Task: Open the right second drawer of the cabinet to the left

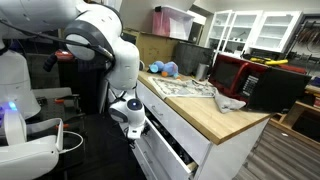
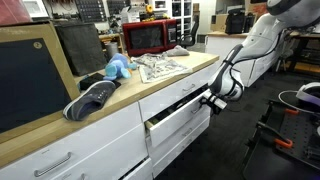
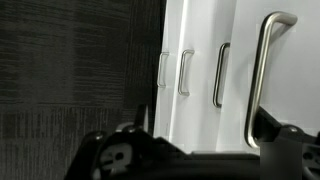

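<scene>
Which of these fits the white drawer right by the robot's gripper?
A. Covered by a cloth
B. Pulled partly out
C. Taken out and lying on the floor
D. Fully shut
B: in an exterior view the drawer juts out from the front of the cabinet, with a dark gap showing above it, right beside the gripper.

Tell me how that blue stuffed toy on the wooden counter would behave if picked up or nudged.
The blue toy looks plush and lumpy, so it is probably soft, light and squashy, not fragile. Lying low on the flat countertop beside the shoe, it would likely slide or flop when nudged, not roll away.
</scene>
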You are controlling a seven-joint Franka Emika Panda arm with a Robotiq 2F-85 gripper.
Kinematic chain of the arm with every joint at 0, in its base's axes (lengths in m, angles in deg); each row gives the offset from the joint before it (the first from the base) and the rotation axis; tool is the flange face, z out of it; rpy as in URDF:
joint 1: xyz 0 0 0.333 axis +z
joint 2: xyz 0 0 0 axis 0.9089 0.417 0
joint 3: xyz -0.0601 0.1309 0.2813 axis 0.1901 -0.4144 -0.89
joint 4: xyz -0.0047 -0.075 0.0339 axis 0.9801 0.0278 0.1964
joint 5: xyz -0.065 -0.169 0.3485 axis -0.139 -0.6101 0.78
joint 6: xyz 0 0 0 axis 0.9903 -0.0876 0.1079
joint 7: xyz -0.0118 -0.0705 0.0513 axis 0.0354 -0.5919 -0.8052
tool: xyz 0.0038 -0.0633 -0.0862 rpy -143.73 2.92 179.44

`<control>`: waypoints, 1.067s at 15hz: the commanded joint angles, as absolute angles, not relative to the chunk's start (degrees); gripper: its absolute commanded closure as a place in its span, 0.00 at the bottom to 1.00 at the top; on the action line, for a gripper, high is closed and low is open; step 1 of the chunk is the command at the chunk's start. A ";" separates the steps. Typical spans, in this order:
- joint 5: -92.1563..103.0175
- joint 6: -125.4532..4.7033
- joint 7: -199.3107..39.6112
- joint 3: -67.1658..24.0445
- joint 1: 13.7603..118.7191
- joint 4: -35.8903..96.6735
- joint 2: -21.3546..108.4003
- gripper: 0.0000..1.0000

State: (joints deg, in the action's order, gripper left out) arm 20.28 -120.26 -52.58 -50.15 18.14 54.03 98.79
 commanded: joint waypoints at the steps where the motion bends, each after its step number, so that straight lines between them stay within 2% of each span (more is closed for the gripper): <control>1: 21.33 -118.74 -54.87 -52.34 13.57 58.41 96.87 0.00; 9: 21.16 -115.22 -56.43 -62.78 -1.99 63.02 97.02 0.00; 16: 24.78 -109.92 -57.60 -66.55 -6.89 63.99 95.27 0.00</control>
State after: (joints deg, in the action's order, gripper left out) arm 21.79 -112.51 -56.17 -64.62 -5.33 61.90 98.07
